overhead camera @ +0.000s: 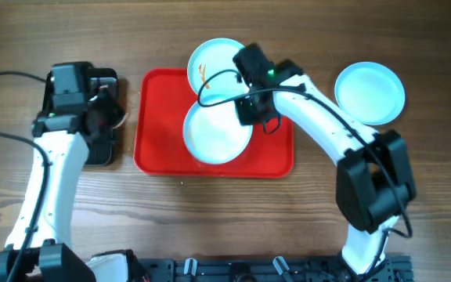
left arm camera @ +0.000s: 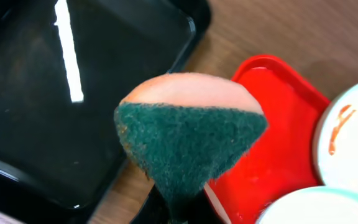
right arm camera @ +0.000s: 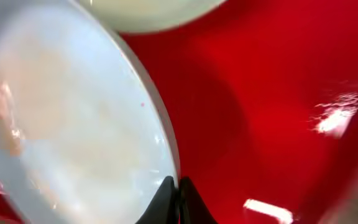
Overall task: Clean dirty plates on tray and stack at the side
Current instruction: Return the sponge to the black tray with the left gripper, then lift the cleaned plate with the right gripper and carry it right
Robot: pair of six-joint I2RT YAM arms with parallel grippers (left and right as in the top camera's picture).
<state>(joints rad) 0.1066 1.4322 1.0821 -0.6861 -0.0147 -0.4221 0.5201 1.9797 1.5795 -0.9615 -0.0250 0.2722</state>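
Note:
The red tray (overhead camera: pixel 161 117) lies mid-table. One plate (overhead camera: pixel 214 135) is over its middle, and my right gripper (overhead camera: pixel 247 110) is shut on that plate's right rim; the right wrist view shows the fingers (right arm camera: pixel 174 190) pinching the rim of the plate (right arm camera: pixel 73 118), tilted above the tray (right arm camera: pixel 260 93). A second plate (overhead camera: pixel 212 59) with orange smears rests on the tray's far edge; it also shows in the left wrist view (left arm camera: pixel 353 143). A third plate (overhead camera: pixel 370 92) lies on the table at the right. My left gripper (overhead camera: pixel 99 117) is shut on a green-and-orange sponge (left arm camera: pixel 188 140) left of the tray.
A black glossy tray (left arm camera: pixel 73 112) lies under my left gripper at the table's left. Cables run over the right arm (overhead camera: pixel 319 117) above the red tray. A dark rail (overhead camera: pixel 249 270) runs along the table's front edge.

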